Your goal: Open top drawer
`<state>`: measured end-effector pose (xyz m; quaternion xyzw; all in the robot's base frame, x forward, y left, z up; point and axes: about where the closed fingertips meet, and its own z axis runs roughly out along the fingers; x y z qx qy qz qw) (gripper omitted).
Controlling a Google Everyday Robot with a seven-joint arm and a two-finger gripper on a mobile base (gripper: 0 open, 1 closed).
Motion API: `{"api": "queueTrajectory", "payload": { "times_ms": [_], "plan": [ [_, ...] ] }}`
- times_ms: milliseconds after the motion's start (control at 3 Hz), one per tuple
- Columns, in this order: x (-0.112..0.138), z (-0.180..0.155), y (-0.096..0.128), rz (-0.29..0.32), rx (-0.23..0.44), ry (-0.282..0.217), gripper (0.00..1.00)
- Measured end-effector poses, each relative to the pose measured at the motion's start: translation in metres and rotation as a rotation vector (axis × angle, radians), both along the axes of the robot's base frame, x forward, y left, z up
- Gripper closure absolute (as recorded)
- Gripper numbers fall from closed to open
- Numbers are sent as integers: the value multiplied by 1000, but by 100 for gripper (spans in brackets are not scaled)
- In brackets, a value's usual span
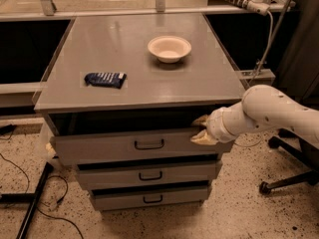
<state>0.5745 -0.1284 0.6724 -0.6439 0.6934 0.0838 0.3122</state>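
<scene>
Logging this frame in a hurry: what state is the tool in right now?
Tool: at the right end of the top drawer front, just under the tabletop; it is open.
</scene>
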Motion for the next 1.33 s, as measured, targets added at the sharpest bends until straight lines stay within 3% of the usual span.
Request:
{"api": "queueTrajectory", "payload": {
  "times_ms": [333,667,1333],
  "plan": [
    [-4,-1,0,7,15,17,11],
    [-45,-14,-16,20,77,83,15],
    [-58,-6,-11,41,96,101,62]
  ]
}}
